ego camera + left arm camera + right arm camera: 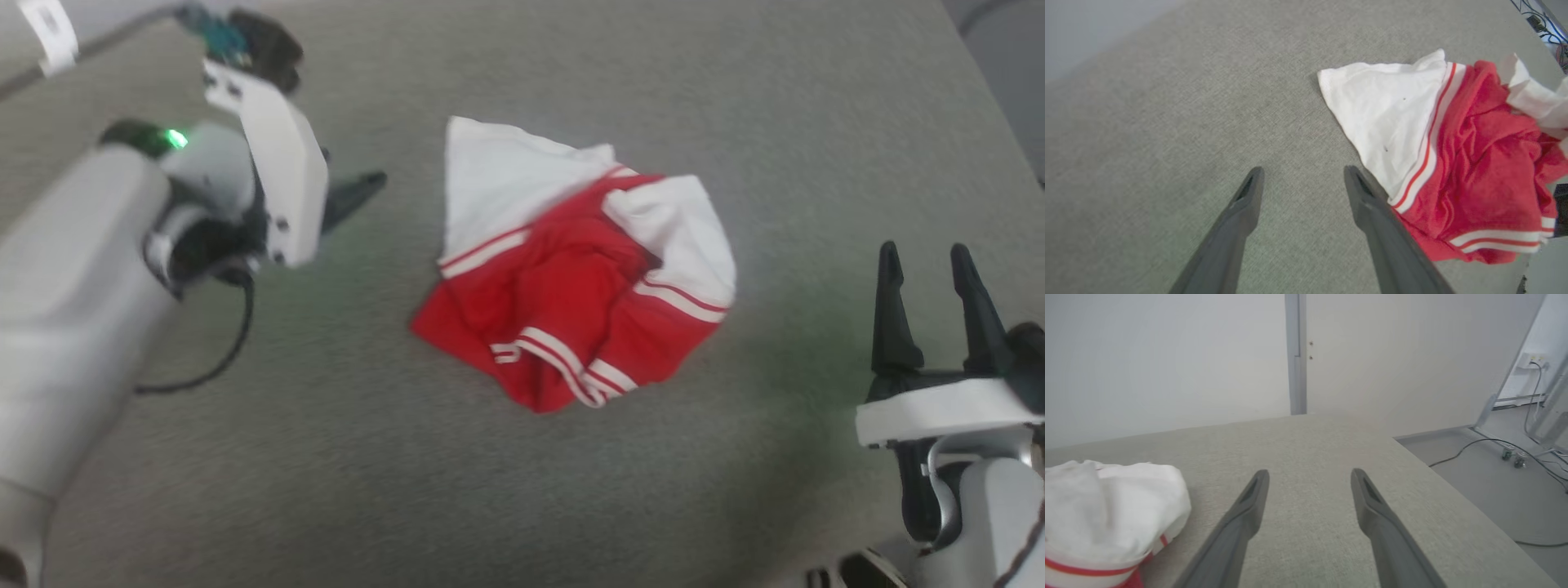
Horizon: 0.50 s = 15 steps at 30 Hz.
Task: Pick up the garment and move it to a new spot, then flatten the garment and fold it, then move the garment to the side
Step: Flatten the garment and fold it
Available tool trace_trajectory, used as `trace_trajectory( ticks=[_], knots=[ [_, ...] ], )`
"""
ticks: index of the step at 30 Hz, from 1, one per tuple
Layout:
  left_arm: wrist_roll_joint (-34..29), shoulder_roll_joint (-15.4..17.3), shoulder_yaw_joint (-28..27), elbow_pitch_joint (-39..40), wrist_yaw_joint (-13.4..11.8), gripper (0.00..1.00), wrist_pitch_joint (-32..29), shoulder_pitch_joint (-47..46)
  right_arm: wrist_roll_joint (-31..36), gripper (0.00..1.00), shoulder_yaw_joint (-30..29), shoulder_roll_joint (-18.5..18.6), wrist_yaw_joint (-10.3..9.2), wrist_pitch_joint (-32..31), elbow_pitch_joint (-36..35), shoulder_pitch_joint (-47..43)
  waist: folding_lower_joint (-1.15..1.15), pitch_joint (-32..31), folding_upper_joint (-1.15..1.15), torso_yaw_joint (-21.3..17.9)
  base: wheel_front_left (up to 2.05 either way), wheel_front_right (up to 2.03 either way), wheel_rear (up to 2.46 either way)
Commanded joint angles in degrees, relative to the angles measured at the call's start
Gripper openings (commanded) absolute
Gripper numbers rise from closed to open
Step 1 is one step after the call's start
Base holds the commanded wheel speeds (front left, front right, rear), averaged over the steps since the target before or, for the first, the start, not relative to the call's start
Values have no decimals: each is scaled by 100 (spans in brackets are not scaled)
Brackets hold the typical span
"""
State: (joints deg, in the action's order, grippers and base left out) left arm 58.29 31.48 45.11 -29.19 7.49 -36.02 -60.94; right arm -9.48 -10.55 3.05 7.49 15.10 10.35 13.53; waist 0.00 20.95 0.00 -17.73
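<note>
Head view shows the garment (571,278) lying in a crumpled heap near the middle of a grey woven surface (571,490), its red body bunched low and two white panels folded over the top, with white-and-red striped trim running along the edges. The left gripper (359,192) hangs to the heap's left, apart from it, its dark fingers pointing toward the cloth, and a green light (175,138) glows on that arm's wrist. The right gripper (923,249) sits at the lower right, well apart from the garment, fingers pointing up the picture with a clear gap between them. In the left wrist view, the left gripper (1303,169) is spread wide with nothing between its fingers; one finger lies just at the edge of the garment (1474,163), by the white panel, though I cannot tell whether it touches. In the right wrist view, the right gripper (1309,471) is likewise spread and empty over bare surface, the garment (1106,498) off to its side, with a pale wall (1167,355) behind and a cable (1474,447) on the floor (1494,490).
</note>
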Motion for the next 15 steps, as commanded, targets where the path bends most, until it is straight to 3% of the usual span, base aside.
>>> trace_trajectory(
  ticks=[1, 6, 15],
  knots=[
    [116, -24, 55, -74, -7, 100, -124, -107, -73, 100, 25, -21, 1, 8, 11, 87, 0, 455, 0, -457, 0, 0, 0],
    [592, -157, 151, -674, -6, 100, -922, -768, -402, 100, 134, -18, 1, 8, 82, 243, 0, 804, 0, -806, 0, 0, 0],
    [1168, -442, 218, -1331, -6, 100, -1522, -944, -631, 100, 231, -18, 1, 8, 111, 336, 0, 916, 0, -1140, 0, 0, 0]
  ],
)
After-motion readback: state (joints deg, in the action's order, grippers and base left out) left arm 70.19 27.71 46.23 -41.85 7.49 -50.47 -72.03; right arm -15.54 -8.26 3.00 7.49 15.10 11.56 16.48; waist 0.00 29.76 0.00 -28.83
